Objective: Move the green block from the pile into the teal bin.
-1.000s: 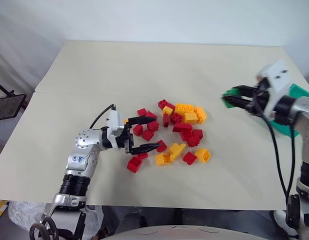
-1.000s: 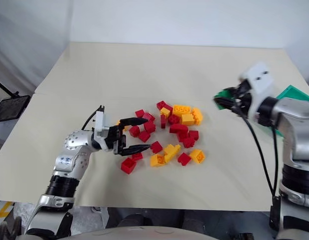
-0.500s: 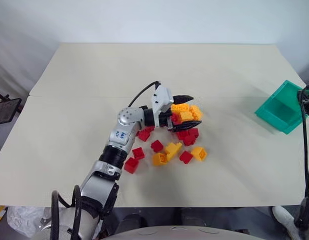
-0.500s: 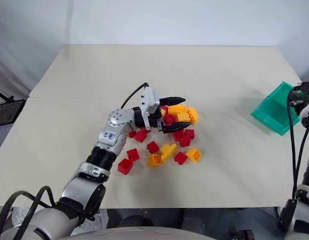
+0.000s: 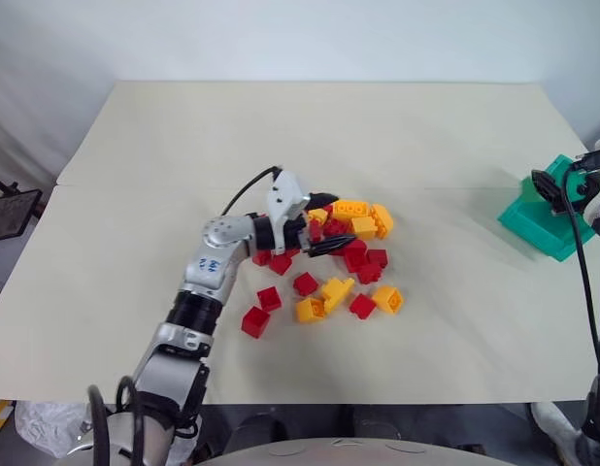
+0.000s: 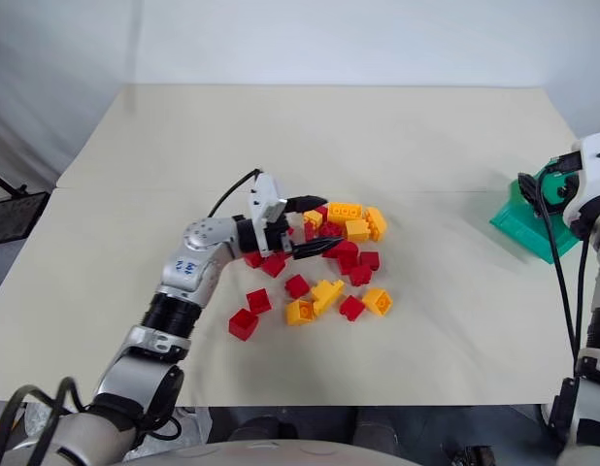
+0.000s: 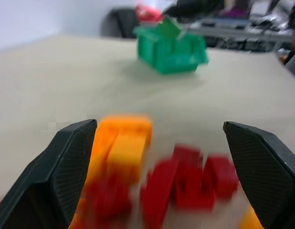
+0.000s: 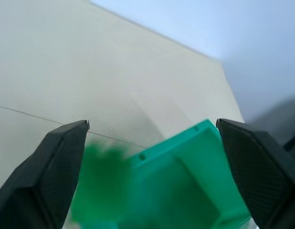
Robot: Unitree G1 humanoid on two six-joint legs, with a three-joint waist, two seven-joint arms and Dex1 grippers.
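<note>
The pile [image 5: 344,252] of red and yellow-orange bricks lies mid-table. My left gripper [image 5: 331,221] is open at the pile's left side, its fingers [image 7: 66,162] straddling bricks without gripping any. The teal bin [image 5: 543,221] stands at the table's right edge. My right gripper [image 8: 152,124] hovers level just over the bin's near wall with its jaws wide apart. The green block [image 8: 102,169] is a blurred green shape between those fingers, loose, over the bin's near wall [image 8: 205,131]. From the left wrist, the bin [image 7: 171,47] stands far off beyond the pile.
The beige table [image 5: 281,136] has a seam running across its middle. Several loose red and orange bricks [image 5: 256,320] lie toward the front edge. A black object [image 5: 11,206] stands off the table at the left.
My right gripper carried the green block rightward to the bin and opened, letting it go. The left gripper reached from the table's left into the pile, staying open.
</note>
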